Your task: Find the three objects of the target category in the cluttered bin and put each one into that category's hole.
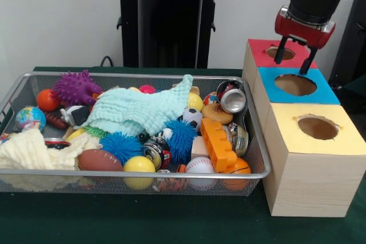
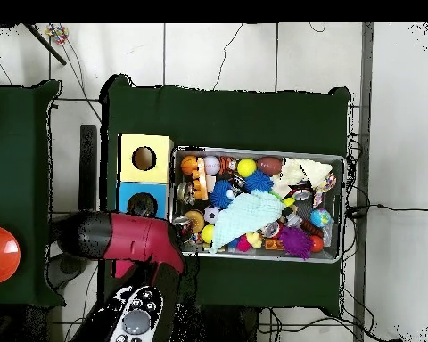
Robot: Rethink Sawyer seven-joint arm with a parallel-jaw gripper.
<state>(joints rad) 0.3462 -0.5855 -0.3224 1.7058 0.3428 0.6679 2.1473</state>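
Note:
The silver wire-mesh bin (image 1: pixel 137 174) lies on the green table, filled with balls, cans, cloths and toys. It also shows in the overhead view (image 2: pixel 258 150). Three wooden boxes stand in a row to its right, each with a round hole on top: red (image 1: pixel 264 46), blue (image 1: pixel 323 92) and yellow (image 1: pixel 343 138). My gripper (image 1: pixel 293 60) hangs just above the red and blue tops, between their holes. Its two fingers stand apart with nothing between them. In the overhead view my arm (image 2: pixel 119 236) covers the gripper and the red box.
In the bin are a crushed silver can (image 1: pixel 233 101), an orange block (image 1: pixel 217 141), a mint cloth (image 1: pixel 143 110), a cream cloth (image 1: pixel 28 151), a purple spiky ball (image 1: pixel 76 87), a brown football (image 1: pixel 98 160) and a baseball (image 1: pixel 200 166). The pedestal (image 1: pixel 168 21) stands behind.

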